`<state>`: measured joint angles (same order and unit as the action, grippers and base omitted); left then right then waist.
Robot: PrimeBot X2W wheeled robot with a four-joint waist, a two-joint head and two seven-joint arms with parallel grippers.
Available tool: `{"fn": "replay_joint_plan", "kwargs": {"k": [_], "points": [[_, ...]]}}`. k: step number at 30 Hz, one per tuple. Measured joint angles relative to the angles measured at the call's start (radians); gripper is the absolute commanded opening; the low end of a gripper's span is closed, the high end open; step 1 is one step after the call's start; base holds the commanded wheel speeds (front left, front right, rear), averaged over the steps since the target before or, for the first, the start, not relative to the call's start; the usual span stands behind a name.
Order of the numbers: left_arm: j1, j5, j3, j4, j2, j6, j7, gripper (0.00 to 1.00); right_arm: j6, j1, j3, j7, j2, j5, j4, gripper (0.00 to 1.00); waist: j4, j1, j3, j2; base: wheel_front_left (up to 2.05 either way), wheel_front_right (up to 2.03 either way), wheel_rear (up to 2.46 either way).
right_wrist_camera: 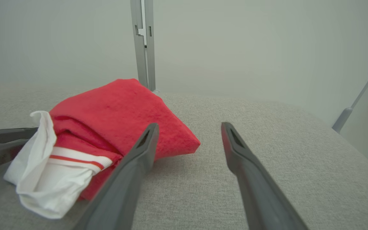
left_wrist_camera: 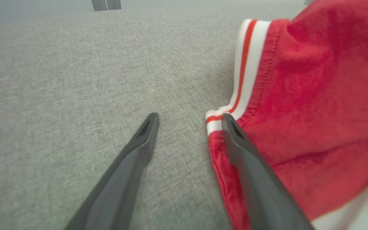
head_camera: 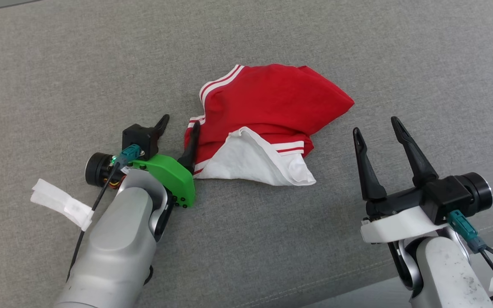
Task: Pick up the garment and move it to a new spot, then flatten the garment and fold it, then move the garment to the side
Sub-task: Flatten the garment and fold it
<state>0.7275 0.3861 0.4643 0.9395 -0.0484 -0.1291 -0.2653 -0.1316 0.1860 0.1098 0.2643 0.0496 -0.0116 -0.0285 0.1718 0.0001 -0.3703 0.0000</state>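
The left forearm (head_camera: 114,248) is rising from the near left corner and the right forearm (head_camera: 443,273) from the near right, both cut off by the frame. A white tape tag (head_camera: 60,203) is hanging off the left arm's cable. The cushion's near edge (head_camera: 400,269) is running just under the right arm, so room is running out on that side.

The left gripper (head_camera: 180,122) is holding its fingers apart with grey fabric and a little of the garment's edge between them. Its right-hand finger (left_wrist_camera: 251,166) is lying along the garment's left striped edge and seems to be touching it, though the wrist view is too blurred there to be sure. The right gripper (head_camera: 376,125) is also standing open and empty, well apart from the garment's right corner, with bare cushion around both fingers.

The garment (head_camera: 272,98) is lying crumpled in the middle of the grey cushion (head_camera: 58,64), between the two grippers. It is red with white-and-red striped trim, and a white lining is turning out at its near side. Its folds are hiding its true outline. Bare fabric is stretching wide to the left, right and far side.

Beyond the cushion's far edge, a grey metal post (right_wrist_camera: 142,44) is standing against a pale wall (right_wrist_camera: 235,48), and a slanted pole (right_wrist_camera: 359,95) is leaning at the far right.
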Motion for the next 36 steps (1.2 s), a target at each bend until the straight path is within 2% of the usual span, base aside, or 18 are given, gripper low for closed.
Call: {"fn": "replay_joint_plan", "kwargs": {"k": [7, 8, 9, 14, 21, 26, 29, 33, 36], "points": [[0.002, -0.021, 0.063, 0.04, -0.002, 0.001, -0.009, 1.0, 0.0, 0.003, -0.008, 0.0, 0.0, 0.019, 0.006, 1.0, 0.008, 0.0, -0.003, 0.0, 0.0, 0.0, 0.0], [0.002, -0.016, 0.072, 0.04, -0.004, 0.001, -0.009, 0.37, 0.0, 0.003, -0.008, 0.0, 0.0, 0.019, 0.005, 1.0, 0.008, 0.0, -0.002, 0.0, 0.0, 0.0, 0.0], [0.002, -0.016, 0.081, 0.04, -0.004, 0.002, -0.009, 0.0, 0.0, 0.003, -0.008, 0.0, 0.0, 0.02, 0.005, 1.0, 0.009, 0.0, -0.001, 0.0, 0.0, 0.0, 0.0], [-0.001, 0.023, 0.096, 0.021, 0.001, 0.0, -0.003, 0.0, 0.0, 0.005, -0.007, 0.0, 0.0, 0.037, 0.004, 1.0, 0.016, 0.0, 0.012, 0.0, 0.0, 0.0, 0.0], [0.027, 0.163, 0.129, -0.197, -0.005, 0.0, 0.033, 0.0, 0.0, 0.003, -0.017, 0.0, 0.0, 0.056, -0.002, 1.0, 0.031, 0.0, 0.066, 0.0, 0.0, 0.0, 0.0], [0.099, 0.323, 0.159, -0.461, -0.047, 0.0, 0.187, 0.0, 0.0, -0.004, -0.006, 0.0, 0.0, 0.073, -0.01, 1.0, 0.048, 0.0, 0.112, 0.0, 0.0, 0.0, 0.0], [0.144, 0.429, 0.172, -0.582, -0.045, 0.0, 0.309, 0.0, 0.0, -0.02, 0.002, 0.0, 0.0, 0.081, -0.02, 1.0, 0.061, 0.0, 0.141, 0.0, 0.0, 0.0, 0.0], [0.252, 0.489, 0.171, -0.632, -0.03, 0.005, 0.411, 0.0, 0.0, -0.041, 0.019, 0.0, 0.0, 0.091, -0.029, 1.0, 0.084, 0.0, 0.175, 0.0, 0.0, 0.0, 0.0], [0.35, 0.526, 0.149, -0.628, -0.013, 0.038, 0.417, 0.0, 0.0, -0.049, 0.03, 0.0, 0.0, 0.1, -0.031, 1.0, 0.112, 0.0, 0.192, 0.0, 0.0, 0.0, 0.0]]}}
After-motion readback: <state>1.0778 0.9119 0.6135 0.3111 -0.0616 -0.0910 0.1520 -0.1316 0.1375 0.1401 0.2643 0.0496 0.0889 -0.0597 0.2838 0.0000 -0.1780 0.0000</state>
